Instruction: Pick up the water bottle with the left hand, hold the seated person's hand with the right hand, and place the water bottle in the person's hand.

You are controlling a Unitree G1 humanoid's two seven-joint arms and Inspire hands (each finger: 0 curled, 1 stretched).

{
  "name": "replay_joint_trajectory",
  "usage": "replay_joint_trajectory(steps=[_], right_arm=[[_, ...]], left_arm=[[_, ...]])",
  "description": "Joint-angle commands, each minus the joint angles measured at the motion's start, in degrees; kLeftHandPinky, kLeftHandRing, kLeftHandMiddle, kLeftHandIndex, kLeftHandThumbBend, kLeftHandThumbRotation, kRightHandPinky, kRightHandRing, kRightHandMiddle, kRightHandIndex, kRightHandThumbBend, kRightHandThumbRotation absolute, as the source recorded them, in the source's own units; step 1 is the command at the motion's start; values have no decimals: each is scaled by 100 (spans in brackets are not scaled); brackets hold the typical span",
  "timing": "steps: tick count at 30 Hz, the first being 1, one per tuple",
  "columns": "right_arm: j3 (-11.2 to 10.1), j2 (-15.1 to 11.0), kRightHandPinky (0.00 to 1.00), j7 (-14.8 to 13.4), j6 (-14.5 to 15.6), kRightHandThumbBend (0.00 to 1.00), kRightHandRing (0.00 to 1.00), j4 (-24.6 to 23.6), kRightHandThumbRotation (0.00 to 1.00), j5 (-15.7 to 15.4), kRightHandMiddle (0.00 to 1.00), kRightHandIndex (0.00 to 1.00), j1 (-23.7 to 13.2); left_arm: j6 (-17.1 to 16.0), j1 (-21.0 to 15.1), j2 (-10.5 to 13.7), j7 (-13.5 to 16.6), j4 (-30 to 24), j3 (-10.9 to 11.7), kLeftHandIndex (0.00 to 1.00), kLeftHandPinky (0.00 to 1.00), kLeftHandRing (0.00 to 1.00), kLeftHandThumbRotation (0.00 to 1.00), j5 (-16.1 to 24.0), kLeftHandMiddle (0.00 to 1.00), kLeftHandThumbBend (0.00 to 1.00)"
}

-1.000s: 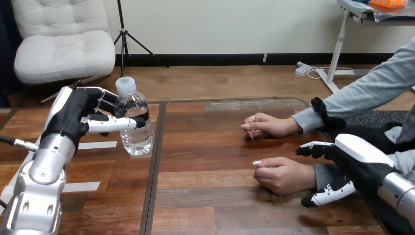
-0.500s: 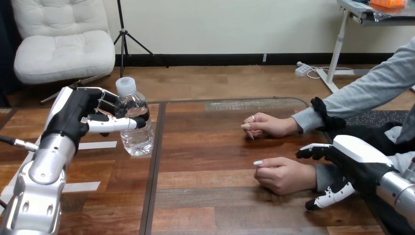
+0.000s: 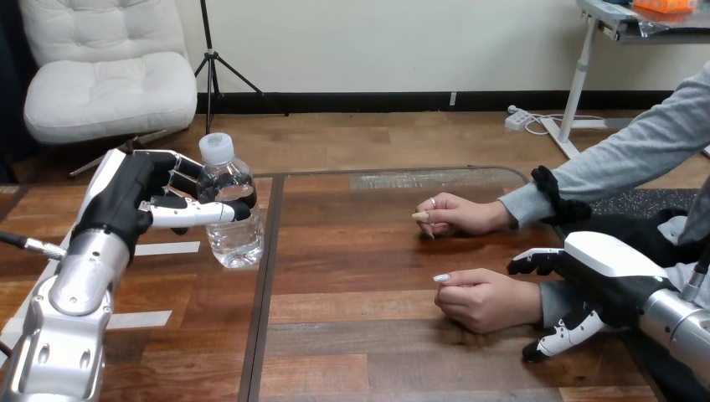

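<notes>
A wooden table [image 3: 360, 276] stretches across the head view, with a dark seam running front to back left of centre. At far left the robot's left arm [image 3: 75, 293] rises from the bottom edge, its lower part cut off there. Two strips of white tape [image 3: 167, 248] lie on the table beside it, partly hidden behind the arm.

The left hand [image 3: 138, 197] is clamped on the water bottle [image 3: 233, 234]. Its thumb [image 3: 197, 211] crosses the front of the bottle, and its fingers [image 3: 180, 177] curl round the far side, where they are partly hidden by the bottle. The bottle is clear with a white cap, upright, just left of the seam. It is hard to say whether its base rests on the table or is lifted off it.

Right of centre, the person's farther hand [image 3: 460, 213] lies loosely closed on the table. The person's nearer hand [image 3: 486, 299] also lies loosely closed on the table, and both are well apart from the bottle.

At far right the robot's right hand [image 3: 607, 276] is open around the sleeved forearm, just behind the wrist of the nearer hand. It does not grip that wrist. The right arm [image 3: 682, 327] is cut off by the lower right corner.
</notes>
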Motion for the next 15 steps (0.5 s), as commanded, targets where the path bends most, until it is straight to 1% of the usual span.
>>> replay_joint_trajectory(steps=[1,5,8,12,15], right_arm=[[97,-145,81,-217,54,100,82,86,27,-80,83,80,-568],[155,-141,80,-331,30,100,81,152,26,-138,82,79,-623],[226,-148,80,-345,63,100,81,197,27,-187,82,79,-686],[259,-132,79,-414,35,100,80,277,26,-195,81,79,-746],[323,-136,79,-412,91,100,80,309,29,-259,81,79,-807]], left_arm=[[-118,-210,182,9,-467,168,43,32,38,0,-21,43,64],[-109,-202,185,8,-483,169,43,32,38,0,-14,43,64],[-138,-191,195,0,-482,173,43,32,38,0,-14,43,64],[-102,-183,195,1,-516,175,43,32,38,0,-5,43,64],[-79,-180,194,4,-536,173,43,33,39,0,6,44,64]])
